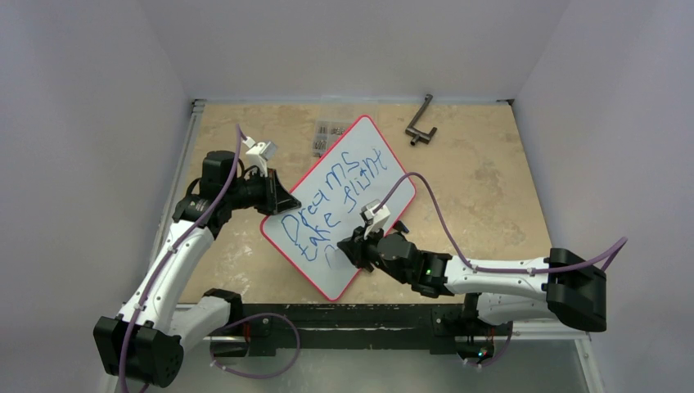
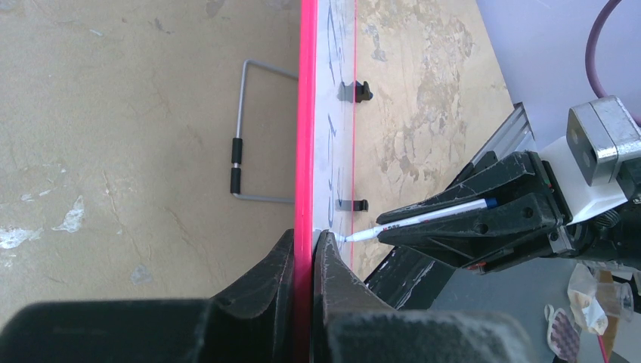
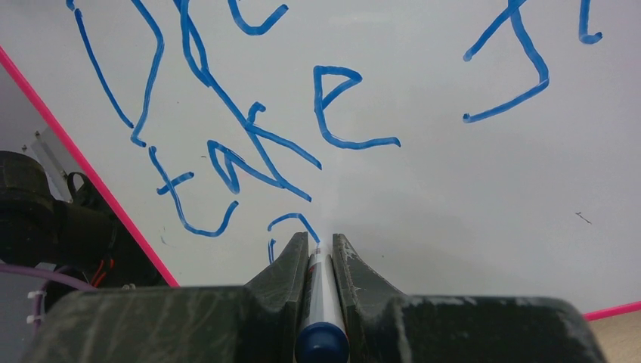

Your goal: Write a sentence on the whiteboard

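- A tan, mottled table fills the middle of the overhead view, closed in by plain white walls on three sides; a black rail runs along its near edge at the bottom of the frame.
- The whiteboard is held up over the center of the table, turned at an angle, one corner pointing to the top of the frame.
- The sentence, in blue marker, crosses the board in two slanted lines; a short blue stroke sits beneath them.
- The left pincer is clamped on the board's red rim at center left, jaws pressed to both faces.
- The right pincer, at the board's lower right, grips a marker tightly, its tip touching the white surface at that stroke.
- A dark metal crank rests at the upper right, well apart from the board.
- A small clear packet lies at the upper center, just beside the board's edge.
- A bent wire handle lies beside the rim in the left wrist view.
- Purple cables loop over both arms; the right one arches above the board's right corner.
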Controlling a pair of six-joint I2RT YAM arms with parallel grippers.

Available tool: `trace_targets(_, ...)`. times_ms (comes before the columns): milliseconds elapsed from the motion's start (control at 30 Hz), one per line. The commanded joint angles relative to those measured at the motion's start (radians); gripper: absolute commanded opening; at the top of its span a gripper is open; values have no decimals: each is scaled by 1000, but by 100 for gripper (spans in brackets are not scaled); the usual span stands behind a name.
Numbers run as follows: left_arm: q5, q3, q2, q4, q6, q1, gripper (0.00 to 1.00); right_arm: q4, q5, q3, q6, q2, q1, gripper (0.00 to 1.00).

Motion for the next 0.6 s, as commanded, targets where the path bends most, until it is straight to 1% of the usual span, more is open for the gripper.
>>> trace_targets(0, -111, -2, -3, -7, 109, -8, 0, -180, 25, -39, 23, 72, -10, 0)
trace_targets(333, -106, -2, -4, -4, 108, -8, 0, -242, 44, -32, 74, 68, -10, 0)
trace_targets(567, -98, -2, -3, -2, 106, -8, 0, -316, 50, 0, 65, -26, -10, 0)
